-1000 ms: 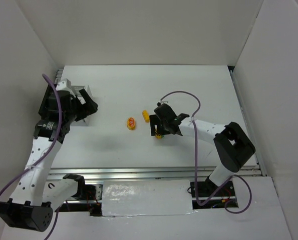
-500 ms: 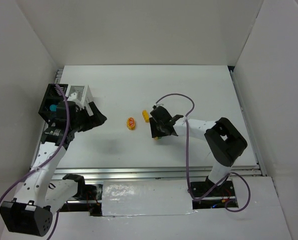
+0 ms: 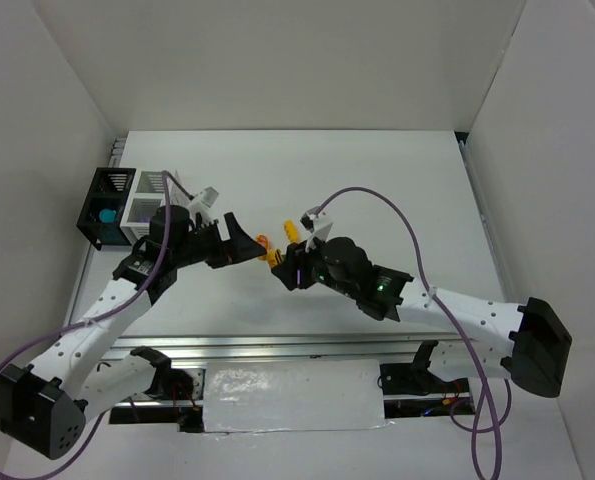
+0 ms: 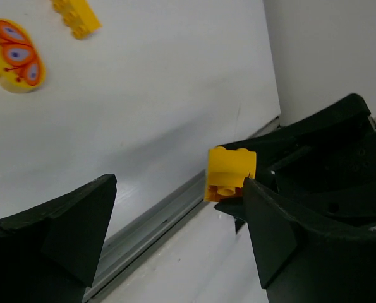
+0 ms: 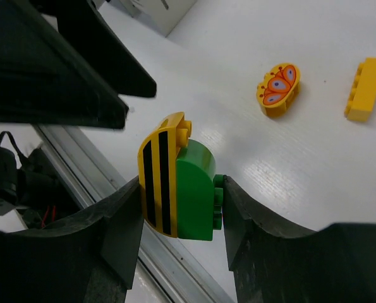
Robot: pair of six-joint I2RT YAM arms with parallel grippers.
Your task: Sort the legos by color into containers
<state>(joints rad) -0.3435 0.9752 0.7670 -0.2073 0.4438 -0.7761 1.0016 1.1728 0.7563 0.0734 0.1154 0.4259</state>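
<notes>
Right gripper point(image 5: 179, 197) clamped on green-and-yellow striped lego point(image 5: 191, 189), toward near edge of table point(image 3: 377, 180); left gripper point(image 4: 178, 192) spread wide, empty.

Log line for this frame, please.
left claw: open, empty | right claw: shut on striped yellow-green brick | butterfly brick, long yellow brick: loose on table
</notes>
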